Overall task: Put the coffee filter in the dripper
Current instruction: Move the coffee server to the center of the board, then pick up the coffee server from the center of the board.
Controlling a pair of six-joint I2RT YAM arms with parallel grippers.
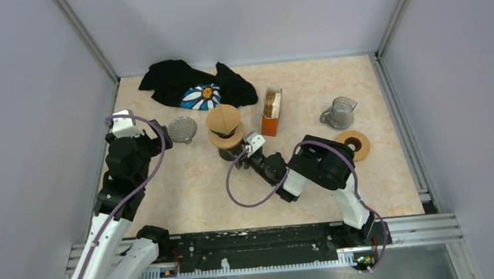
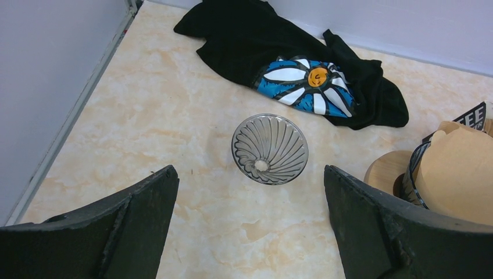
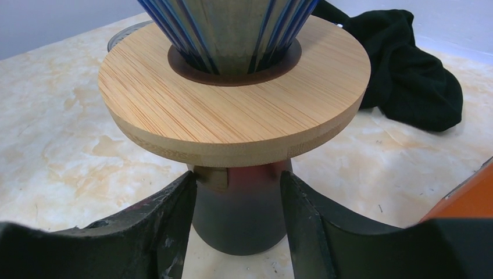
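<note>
Fingers of the right gripper [image 3: 238,195], nearest the lens, stand part-way closed on either side of the dark base [image 3: 241,224] and appear pressed against it. Beneath everything lies the bench [image 1: 315,194], beige and marbled, with a black T-shirt [image 1: 173,79] bearing a daisy print crumpled at its far edge. At the left, the left gripper [image 2: 250,173] has its fingers spread fully and holds nothing; it points at a loose glass dripper [image 2: 270,148], which is empty. At centre the stack rises from the dark base through a wooden collar [image 3: 232,110] to the ribbed dripper [image 3: 232,29]. The coffee filter [image 1: 222,117], brown paper, sits in that dripper's mouth, standing above the rim. Judged step: steadying the stack, placement nearly done. The next move calls for a gentle release that does not tip the stack.
</note>
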